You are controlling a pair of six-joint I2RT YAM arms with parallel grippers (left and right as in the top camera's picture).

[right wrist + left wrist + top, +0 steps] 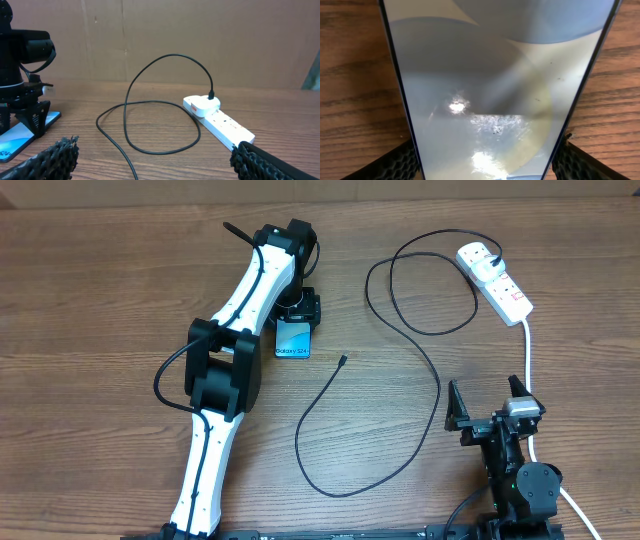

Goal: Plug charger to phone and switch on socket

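Observation:
The phone (293, 340) lies flat on the table, its "Galaxy S24" end towards the front. It fills the left wrist view (495, 90) and shows at the left of the right wrist view (15, 140). My left gripper (297, 315) stands over it, a finger against each long edge (487, 155). The charger's black cable (437, 380) loops across the table. Its connector tip (342, 361) lies free, right of the phone. Its plug head (478, 256) sits in the white socket (505, 290), also seen in the right wrist view (225, 125). My right gripper (490, 405) is open and empty.
The socket's thick white cord (528, 355) runs down the right side, past my right arm. A brown cardboard wall (200, 35) stands behind the table. The cable's big loop (150, 125) lies to the left of the socket.

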